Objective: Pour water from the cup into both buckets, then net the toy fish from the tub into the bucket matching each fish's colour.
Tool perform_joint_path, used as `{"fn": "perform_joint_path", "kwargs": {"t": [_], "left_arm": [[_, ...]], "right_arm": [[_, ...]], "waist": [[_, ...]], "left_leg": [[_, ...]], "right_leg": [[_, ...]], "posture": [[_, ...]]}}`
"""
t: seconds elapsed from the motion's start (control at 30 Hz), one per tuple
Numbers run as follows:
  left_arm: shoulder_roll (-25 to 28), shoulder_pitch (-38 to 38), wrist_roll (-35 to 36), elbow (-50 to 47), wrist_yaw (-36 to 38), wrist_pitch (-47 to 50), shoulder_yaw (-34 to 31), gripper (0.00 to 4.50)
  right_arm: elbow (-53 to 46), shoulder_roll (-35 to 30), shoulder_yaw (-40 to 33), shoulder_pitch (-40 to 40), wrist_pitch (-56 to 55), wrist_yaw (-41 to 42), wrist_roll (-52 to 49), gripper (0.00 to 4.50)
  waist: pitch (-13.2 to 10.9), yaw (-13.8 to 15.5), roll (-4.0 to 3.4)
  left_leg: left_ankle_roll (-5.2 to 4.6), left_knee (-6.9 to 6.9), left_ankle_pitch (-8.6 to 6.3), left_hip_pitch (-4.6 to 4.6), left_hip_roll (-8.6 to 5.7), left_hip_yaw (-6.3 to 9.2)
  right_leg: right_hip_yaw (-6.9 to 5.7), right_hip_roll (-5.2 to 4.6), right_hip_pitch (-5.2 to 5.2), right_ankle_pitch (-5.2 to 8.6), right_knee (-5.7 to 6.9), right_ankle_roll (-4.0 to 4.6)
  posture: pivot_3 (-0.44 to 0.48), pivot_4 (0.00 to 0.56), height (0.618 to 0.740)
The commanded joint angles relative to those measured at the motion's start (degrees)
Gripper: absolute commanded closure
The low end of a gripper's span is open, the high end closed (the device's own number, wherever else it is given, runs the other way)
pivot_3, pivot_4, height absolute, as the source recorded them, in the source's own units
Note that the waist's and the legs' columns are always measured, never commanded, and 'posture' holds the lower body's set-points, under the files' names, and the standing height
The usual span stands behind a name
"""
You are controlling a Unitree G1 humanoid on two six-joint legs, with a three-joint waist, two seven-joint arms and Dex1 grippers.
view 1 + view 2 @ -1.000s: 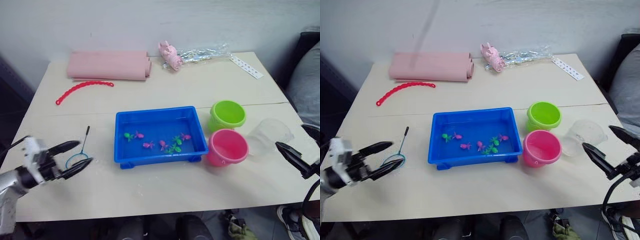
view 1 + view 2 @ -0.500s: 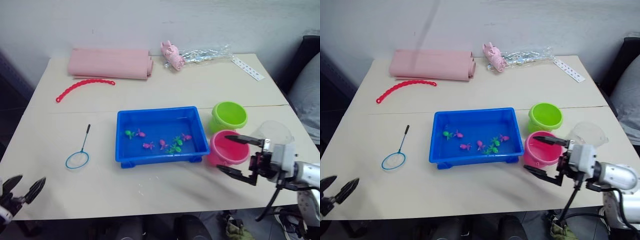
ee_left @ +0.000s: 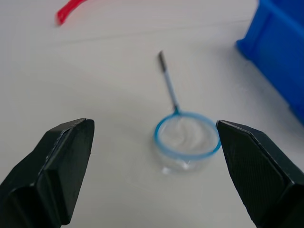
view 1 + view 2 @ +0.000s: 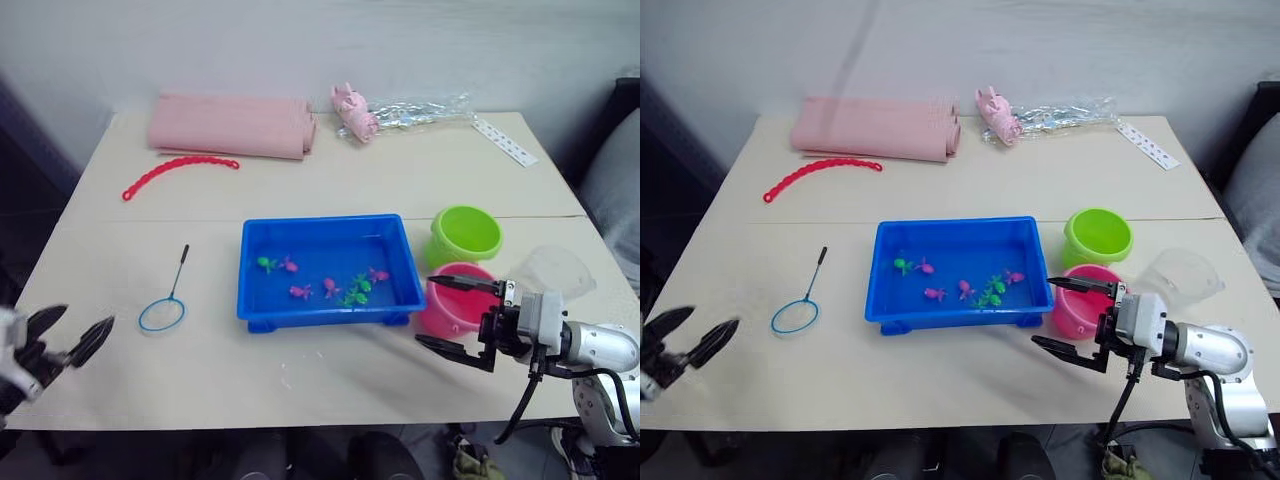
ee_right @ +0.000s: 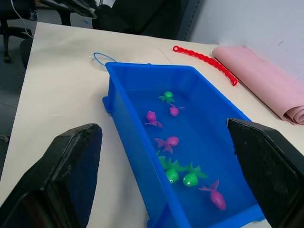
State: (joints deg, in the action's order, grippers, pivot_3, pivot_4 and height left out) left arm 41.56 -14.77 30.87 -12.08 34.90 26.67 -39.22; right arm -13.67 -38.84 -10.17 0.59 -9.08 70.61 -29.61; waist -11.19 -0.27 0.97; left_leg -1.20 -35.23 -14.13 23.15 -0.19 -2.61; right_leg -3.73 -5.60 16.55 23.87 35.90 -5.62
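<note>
Ahead of me the pale surface point(image 4: 330, 180) carries a few odd items along its far side. At the far left lies a rolled pink mat point(image 4: 232, 124), lengthwise along the far edge. Just nearer than it, a red beaded chain point(image 4: 178, 174) curves in a shallow arc toward the left. Right of the mat sits a small pink soft toy point(image 4: 356, 111), touching a crinkled clear plastic bag point(image 4: 420, 108) that stretches rightward. Further right, near the far right corner, a white strip point(image 4: 504, 141) lies at a slant.
</note>
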Motion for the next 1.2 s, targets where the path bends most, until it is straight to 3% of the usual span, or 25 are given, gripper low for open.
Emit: {"fn": "perform_joint_path", "kwargs": {"t": [0.03, 0.23, 0.37, 0.7, 0.83, 1.1, 1.2], "left_arm": [[1.2, 6.1, -1.4, -1.0, -4.3, 6.2, 6.2, 0.00], [1.1, 24.0, -12.3, 10.8, -16.0, 18.0, 21.4, 0.00], [-1.5, 31.8, -15.6, 19.3, -19.6, 20.7, 25.4, 0.00], [-6.2, 41.5, -19.6, 36.3, -14.7, 15.8, 32.2, 0.00], [-7.4, 42.5, -20.6, 41.3, -12.4, 15.7, 34.2, 1.10], [-7.2, 41.5, -20.6, 42.9, -9.8, 10.9, 31.0, 4.46], [-5.8, 40.7, -18.8, 41.4, -6.1, 7.2, 28.4, 4.49]], "right_arm": [[-3.0, 0.0, -0.9, -0.2, 0.1, -1.4, -1.4, 0.06], [-5.1, -0.4, -0.6, 0.8, 1.1, -3.6, -1.0, 0.06], [-6.3, -0.7, -1.2, 1.5, 1.7, -5.3, -0.6, 0.06], [-8.2, -1.0, -1.7, 3.5, 1.3, -8.0, 0.7, 0.06], [-8.8, -1.1, -2.2, 4.6, 0.7, -8.2, 0.8, 0.00], [-9.3, -1.3, -3.7, 7.0, -0.3, -8.1, 0.9, 0.00], [-10.1, -1.3, -4.2, 8.0, 0.4, -9.2, 0.2, 0.00]], "waist": [[0.0, -0.1, -0.02], [0.0, 0.1, 0.01], [0.0, 0.0, 0.01], [0.1, 1.8, -0.06], [0.2, 2.0, -0.36], [0.7, 1.7, -1.08], [0.6, 1.6, -1.01]], "left_leg": [[0.02, 0.01, 0.01, 0.00, 0.01, -0.01], [0.14, 0.00, 0.17, 0.00, 0.02, 0.04], [0.16, 0.01, 0.21, 0.00, 0.02, 0.03], [0.21, -0.18, 0.35, -0.03, -0.01, 0.09], [0.22, -0.32, 0.37, -0.05, -0.04, 0.18], [0.20, -0.33, 0.38, -0.11, -0.08, 0.18], [0.20, -0.32, 0.38, -0.09, -0.07, 0.18]], "right_leg": [[0.00, 0.03, 0.01, 0.00, 0.00, 0.00], [-0.11, 0.11, 0.02, 0.00, 0.13, -0.02], [-0.10, 0.13, 0.04, 0.00, 0.16, -0.03], [-0.16, 0.10, 0.03, 0.00, 0.40, -0.03], [-0.18, 0.07, -0.01, 0.00, 0.59, -0.03], [-0.17, 0.07, -0.04, 0.00, 0.63, -0.03], [-0.17, 0.08, -0.02, 0.00, 0.63, -0.03]], "posture": [[0.000, 0.150, 0.740], [0.000, 0.150, 0.740], [0.000, 0.150, 0.740], [0.000, 0.150, 0.740], [0.000, 0.150, 0.740], [0.000, 0.150, 0.740], [0.000, 0.150, 0.740]]}}
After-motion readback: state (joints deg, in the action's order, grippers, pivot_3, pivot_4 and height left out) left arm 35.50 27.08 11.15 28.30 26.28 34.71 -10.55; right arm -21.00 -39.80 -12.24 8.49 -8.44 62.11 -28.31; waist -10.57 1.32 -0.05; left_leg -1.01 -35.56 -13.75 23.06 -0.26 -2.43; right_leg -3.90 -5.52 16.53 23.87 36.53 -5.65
